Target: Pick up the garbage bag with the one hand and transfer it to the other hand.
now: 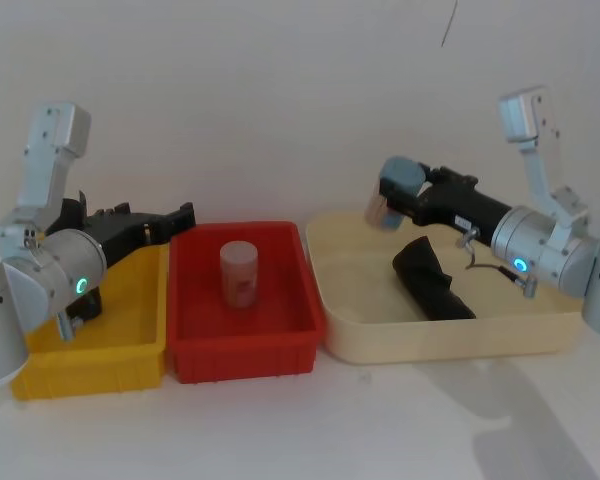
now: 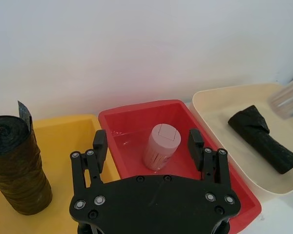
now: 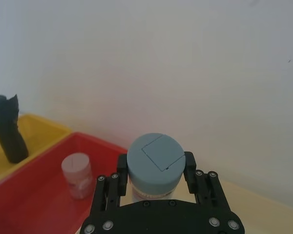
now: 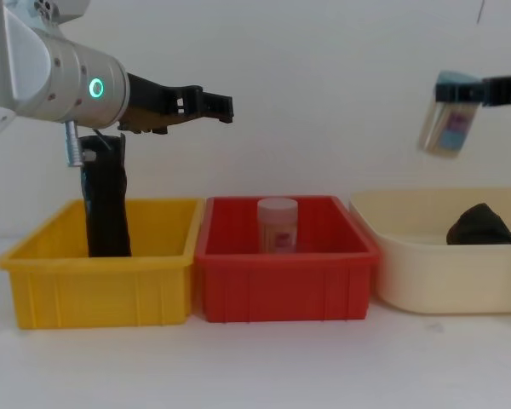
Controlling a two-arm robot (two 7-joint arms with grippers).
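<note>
Nearest, the left hand hovers with fingers apart above the yellow bin, where the garbage bag stands upright, ungrasped. At far right, the right hand is clamped on a blue-capped bottle. The bottle's pickup is judged done, its transfer outstanding.

A red bin is placed in the middle of the white table. A pale jar with a lid is stood upright inside the red bin, near its centre. A yellow bin is set just beside the red bin on its left, and a cream tray is set just beside it on the right. In the cream tray a thin, kinked black roll is laid flat. Above this tray, to the right of the red bin, a bottle with a grey-blue cap is seen in the air. A plain white wall is seen behind the red bin.
</note>
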